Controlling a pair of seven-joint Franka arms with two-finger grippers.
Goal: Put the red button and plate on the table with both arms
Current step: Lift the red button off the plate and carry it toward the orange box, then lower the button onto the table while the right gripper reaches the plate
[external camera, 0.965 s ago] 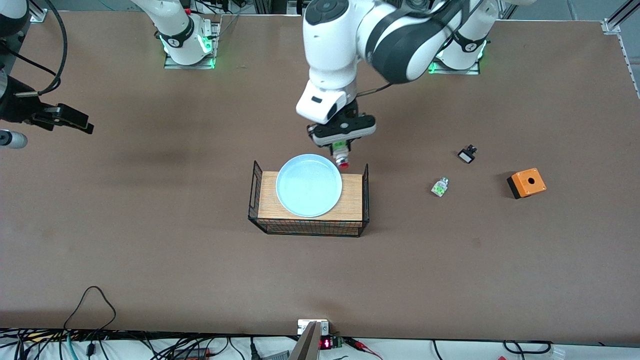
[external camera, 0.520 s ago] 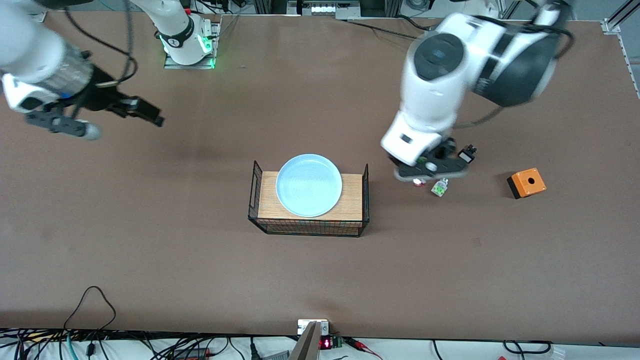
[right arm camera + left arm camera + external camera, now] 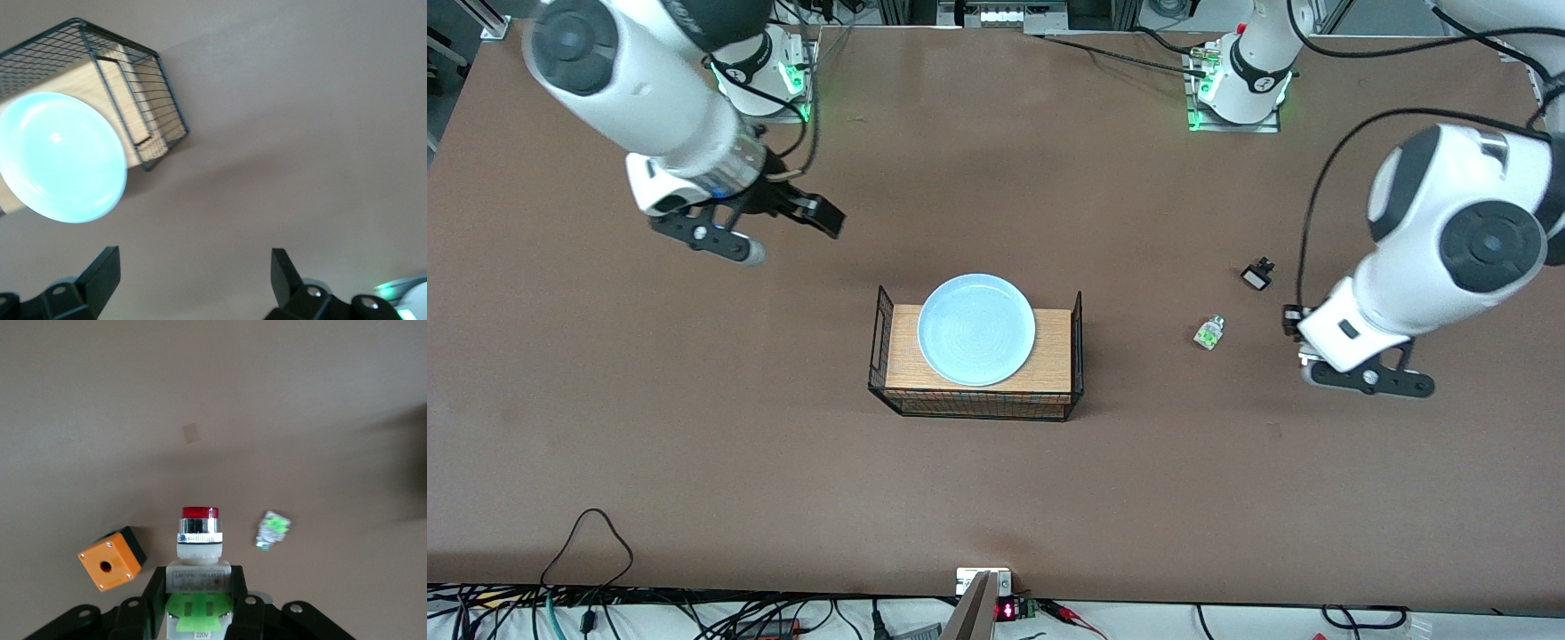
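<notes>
The red button is clamped between the fingers of the left gripper, red tip pointing away from the wrist, and is carried in the air over the table at the left arm's end. Below it, the orange box with a hole and a green-white block are seen lying well apart (in the front view the box is hidden by the arm). A small black part lies near the block. The plate is seated on the wood-topped wire stand at mid-table. The right gripper is held over bare table toward the right arm's end, fingers spread wide, nothing between them.
</notes>
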